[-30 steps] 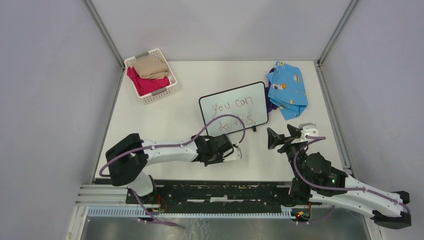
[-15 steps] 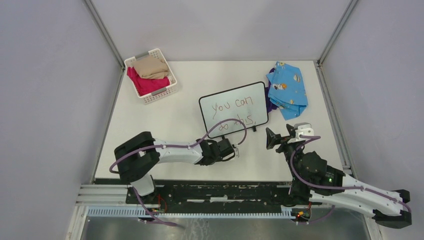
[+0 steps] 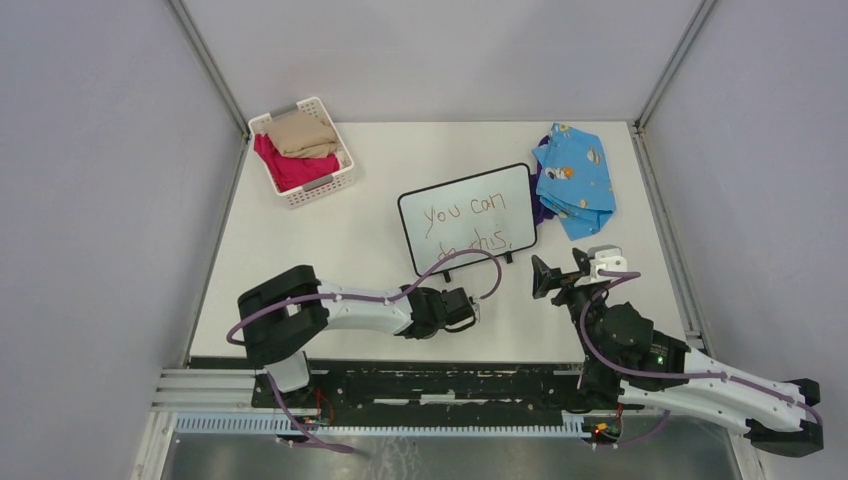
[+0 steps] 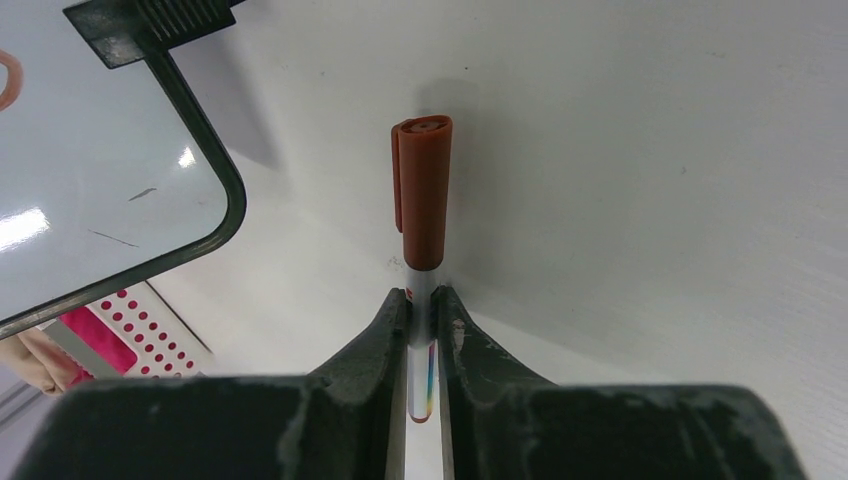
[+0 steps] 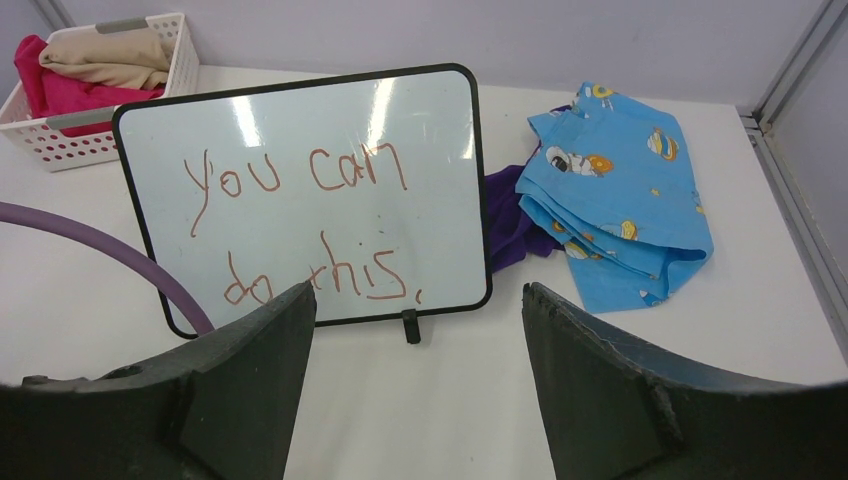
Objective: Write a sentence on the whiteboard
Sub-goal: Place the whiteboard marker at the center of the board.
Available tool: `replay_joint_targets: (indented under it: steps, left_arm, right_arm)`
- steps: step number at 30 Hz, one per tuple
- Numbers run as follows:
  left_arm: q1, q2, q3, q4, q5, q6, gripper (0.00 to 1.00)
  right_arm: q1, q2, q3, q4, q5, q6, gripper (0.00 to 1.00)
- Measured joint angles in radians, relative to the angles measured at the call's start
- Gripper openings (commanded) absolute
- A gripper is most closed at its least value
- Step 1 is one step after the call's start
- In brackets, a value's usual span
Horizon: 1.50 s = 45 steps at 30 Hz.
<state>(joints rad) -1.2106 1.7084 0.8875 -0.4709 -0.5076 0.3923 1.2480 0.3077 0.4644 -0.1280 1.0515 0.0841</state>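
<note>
The whiteboard (image 3: 468, 218) stands mid-table on two black feet, with "you can do this," written on it in red-brown; it also shows in the right wrist view (image 5: 300, 190), and its corner shows in the left wrist view (image 4: 90, 170). My left gripper (image 3: 468, 306) is in front of the board's near left corner, low over the table. It (image 4: 421, 300) is shut on a capped marker (image 4: 423, 200) with a red-brown cap and a white barrel. My right gripper (image 3: 562, 268) is open and empty, just right of the board's near edge, facing the board (image 5: 415, 300).
A white basket (image 3: 302, 150) with pink and tan cloth stands at the back left, also seen in the right wrist view (image 5: 100, 60). Blue patterned cloth (image 3: 575, 178) over purple cloth lies right of the board. A purple cable (image 3: 460, 262) arcs over the board's near edge.
My left gripper has lowered slightly and turned a little in front of the board with the marker. The right gripper stayed still.
</note>
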Motion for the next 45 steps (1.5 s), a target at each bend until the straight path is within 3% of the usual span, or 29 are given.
replay_joint_targets:
  steps: [45]
  left_arm:
    - [-0.01,0.0,0.018,-0.033,0.005,-0.019,0.38]
  right_arm:
    - [0.0,0.015,0.001,-0.002,-0.005,0.027,0.8]
